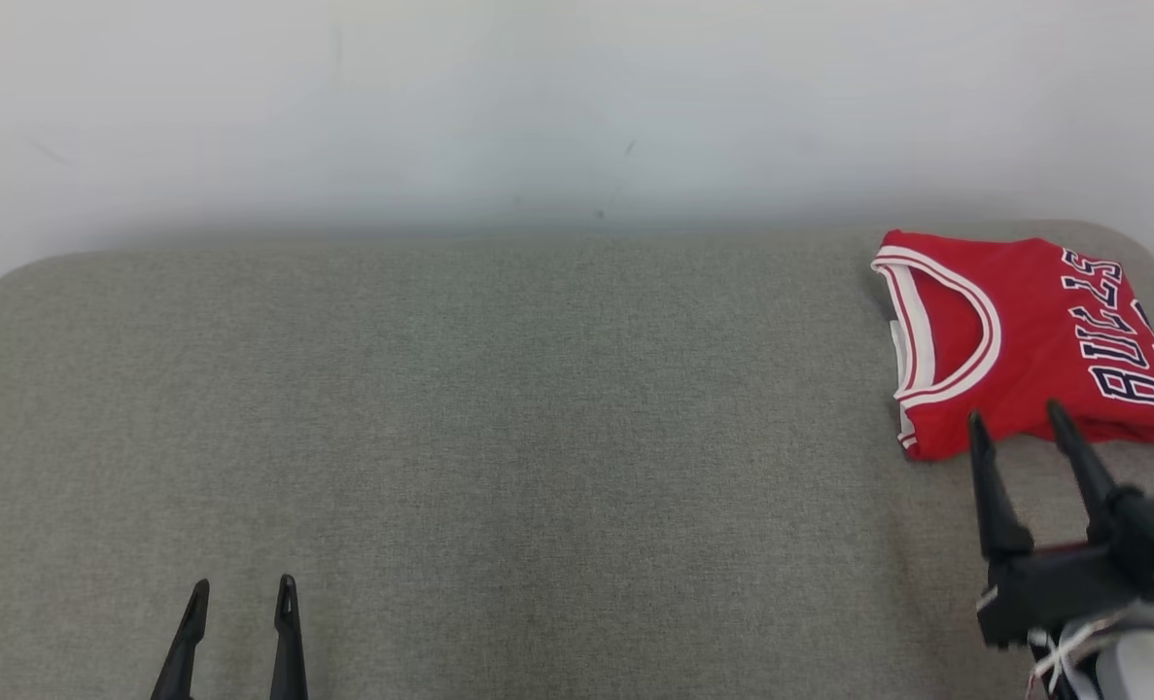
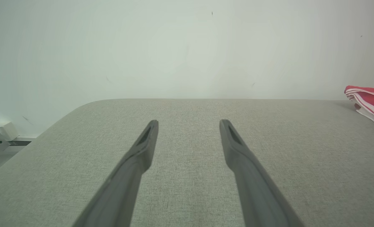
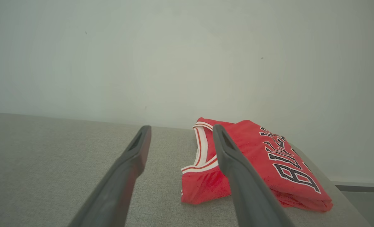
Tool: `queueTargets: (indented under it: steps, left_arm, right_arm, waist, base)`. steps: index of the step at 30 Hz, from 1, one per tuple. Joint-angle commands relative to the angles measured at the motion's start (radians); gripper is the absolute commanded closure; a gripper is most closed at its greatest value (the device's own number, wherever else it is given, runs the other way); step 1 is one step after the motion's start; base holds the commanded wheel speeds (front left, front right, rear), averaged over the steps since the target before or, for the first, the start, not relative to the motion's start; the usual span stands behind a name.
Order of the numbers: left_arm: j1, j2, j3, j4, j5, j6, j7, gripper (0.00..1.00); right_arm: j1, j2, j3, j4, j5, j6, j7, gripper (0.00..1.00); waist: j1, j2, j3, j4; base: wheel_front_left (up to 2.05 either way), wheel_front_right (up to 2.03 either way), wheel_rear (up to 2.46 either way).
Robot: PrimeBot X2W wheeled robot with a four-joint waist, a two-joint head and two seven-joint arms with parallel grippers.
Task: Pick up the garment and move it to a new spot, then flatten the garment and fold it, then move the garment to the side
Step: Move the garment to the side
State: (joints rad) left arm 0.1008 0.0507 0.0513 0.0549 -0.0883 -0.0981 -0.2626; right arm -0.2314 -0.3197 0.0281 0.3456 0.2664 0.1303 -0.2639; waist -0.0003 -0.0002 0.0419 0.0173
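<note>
Just beside garment (image 1: 1024, 321), right tool (image 1: 1016, 412) gapes.

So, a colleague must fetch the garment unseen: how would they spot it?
Find the grey fabric table against the pale wall. At its far right corner lies the folded jersey. It is bright red on plain grey, with white-trimmed neckline and dark BULLS lettering.

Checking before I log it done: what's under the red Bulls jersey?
The grey fabric surface lies under the folded Bulls jersey; the jersey's lower layers and the patch it covers are hidden.
</note>
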Motion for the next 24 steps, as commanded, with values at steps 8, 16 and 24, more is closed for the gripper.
queueTargets:
  steps: [8, 16, 24]
  left_arm:
    - [0.029, -0.001, 0.006, 0.005, 0.003, -0.007, -0.003, 0.00]
    - [0.040, -0.001, 0.000, 0.019, -0.016, -0.012, -0.003, 0.00]
    - [0.042, -0.001, -0.010, 0.032, -0.029, -0.014, -0.003, 0.00]
  right_arm:
    - [0.265, 0.200, -0.103, -0.228, -0.156, 0.000, 0.000, 0.00]
    - [0.349, 0.264, -0.080, -0.279, -0.166, 0.000, 0.000, 0.00]
    - [0.375, 0.270, -0.007, -0.250, -0.122, 0.000, 0.000, 0.00]
  waist:
    - [0.0003, 0.0002, -0.033, 0.028]
    - [0.0003, 0.0002, -0.043, 0.033]
    - [0.0003, 0.0002, -0.054, 0.040]
  base:
    - [0.00, 0.00, 0.00]
    - [0.00, 0.00, 0.00]
    - [0.00, 0.00, 0.00]
